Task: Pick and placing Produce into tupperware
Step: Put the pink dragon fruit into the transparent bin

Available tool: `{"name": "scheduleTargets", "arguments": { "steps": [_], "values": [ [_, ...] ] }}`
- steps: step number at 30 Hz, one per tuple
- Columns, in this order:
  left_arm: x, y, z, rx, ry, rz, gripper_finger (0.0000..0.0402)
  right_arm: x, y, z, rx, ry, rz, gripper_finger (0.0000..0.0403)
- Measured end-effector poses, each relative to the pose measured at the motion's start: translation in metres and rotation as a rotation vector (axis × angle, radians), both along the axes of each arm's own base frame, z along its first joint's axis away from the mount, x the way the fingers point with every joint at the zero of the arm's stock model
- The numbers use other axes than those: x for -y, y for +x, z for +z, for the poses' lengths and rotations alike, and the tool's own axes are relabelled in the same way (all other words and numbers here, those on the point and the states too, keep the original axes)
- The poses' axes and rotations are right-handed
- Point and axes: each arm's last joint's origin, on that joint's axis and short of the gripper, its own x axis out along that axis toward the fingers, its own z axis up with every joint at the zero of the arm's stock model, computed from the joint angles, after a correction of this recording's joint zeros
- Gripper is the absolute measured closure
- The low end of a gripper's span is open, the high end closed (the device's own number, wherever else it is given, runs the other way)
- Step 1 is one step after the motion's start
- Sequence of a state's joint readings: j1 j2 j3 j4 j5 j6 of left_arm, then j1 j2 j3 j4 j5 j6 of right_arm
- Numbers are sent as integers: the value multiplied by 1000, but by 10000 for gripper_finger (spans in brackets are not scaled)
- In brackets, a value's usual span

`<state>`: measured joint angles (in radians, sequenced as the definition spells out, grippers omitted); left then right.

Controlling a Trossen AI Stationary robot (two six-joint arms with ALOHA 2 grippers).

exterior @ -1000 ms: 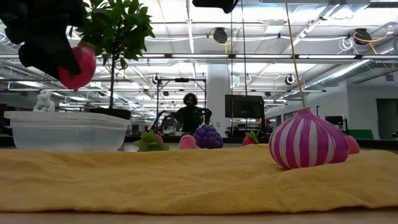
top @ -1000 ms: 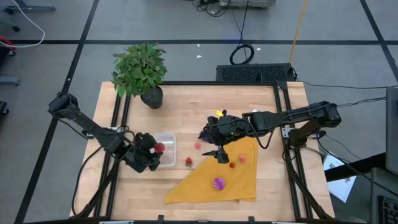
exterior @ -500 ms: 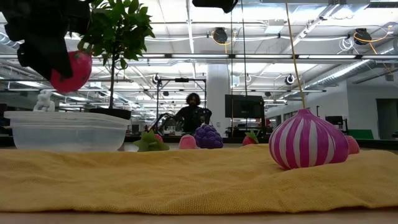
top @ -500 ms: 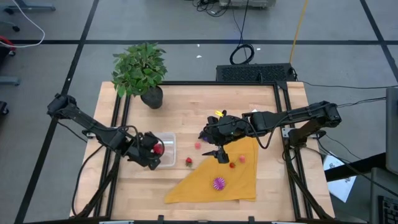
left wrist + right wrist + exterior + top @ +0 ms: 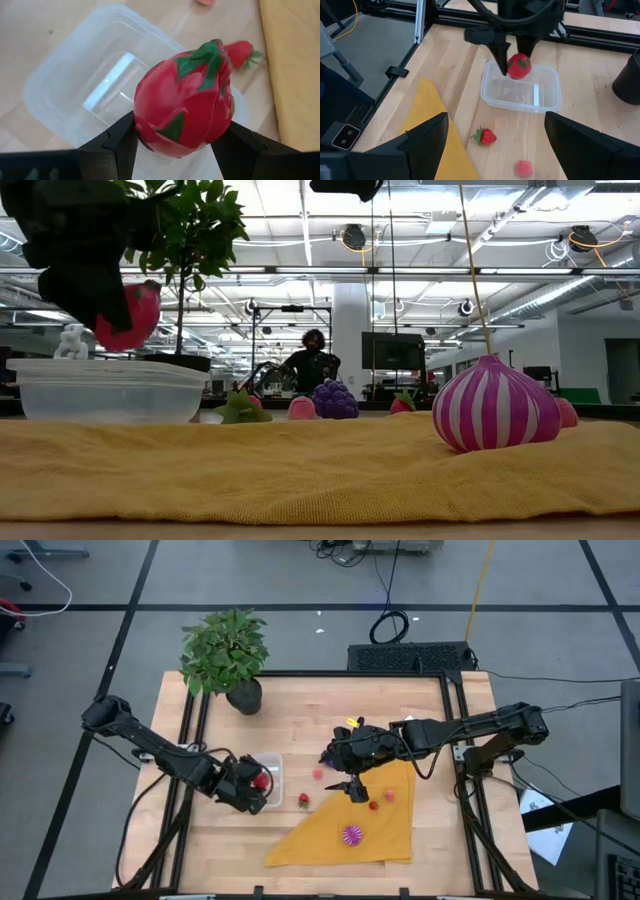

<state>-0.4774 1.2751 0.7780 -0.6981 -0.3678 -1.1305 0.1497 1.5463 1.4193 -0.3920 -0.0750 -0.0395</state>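
The left tool [image 5: 175,145] is clamped on a red dragon fruit [image 5: 184,105] with green scales, which hangs directly above the clear tupperware [image 5: 65,85] without touching it. The tupperware sits on the bench [image 5: 300,710] just under this tool. Beyond it, a strawberry [image 5: 241,50] lies on the wood, close to the edge of the yellow cloth [image 5: 375,825]. The right tool [image 5: 495,137] hovers with fingers apart over that cloth, well away from the tupperware; a striped purple bulb [image 5: 495,405] rests on the cloth below it.
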Motion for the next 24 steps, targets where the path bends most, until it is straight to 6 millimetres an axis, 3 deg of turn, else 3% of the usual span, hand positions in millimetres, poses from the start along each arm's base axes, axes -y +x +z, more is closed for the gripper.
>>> {"name": "scheduleTargets", "arguments": {
  "steps": [16,24],
  "values": [
    [3,16,-21,-33,26,39,190,0,0,0,1,1,0,80],
    [-1,17,-22,-44,11,63,190,0,0,0,-2,1,0,80]
  ]
}}
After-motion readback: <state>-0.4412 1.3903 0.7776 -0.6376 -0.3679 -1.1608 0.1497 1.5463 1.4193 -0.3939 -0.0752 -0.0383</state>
